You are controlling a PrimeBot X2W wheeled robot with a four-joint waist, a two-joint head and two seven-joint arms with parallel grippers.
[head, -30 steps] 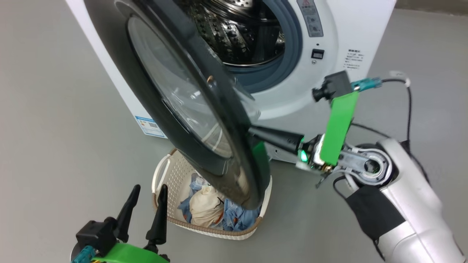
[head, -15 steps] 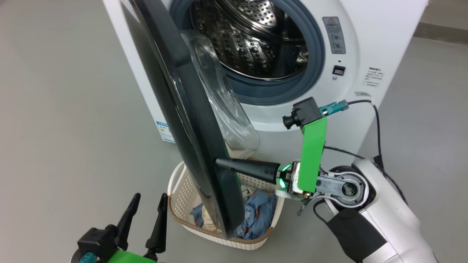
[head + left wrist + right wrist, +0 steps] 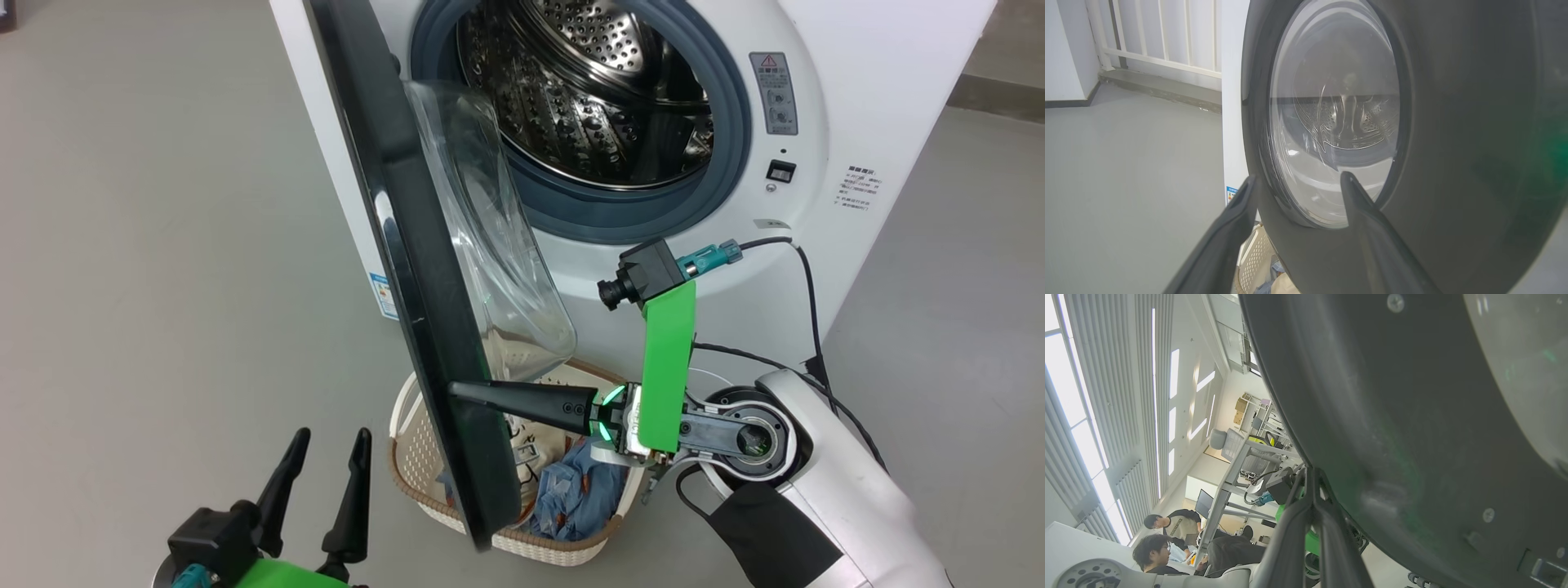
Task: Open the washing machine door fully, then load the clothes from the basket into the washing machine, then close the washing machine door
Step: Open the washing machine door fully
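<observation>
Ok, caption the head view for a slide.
Shut right hand against the half-open washing machine door, above the basket of clothes; left hand open.

Three views set close around the washing machine door (image 3: 408,245)
The washing machine (image 3: 857,98) and the basket (image 3: 415,447) are looked down on from above by the head view. The door's outer face is seen very near from the left wrist (held at door height). Its inner face is seen from the right wrist, tilted up toward the ceiling (image 3: 1126,396). The door is shared by all three.
</observation>
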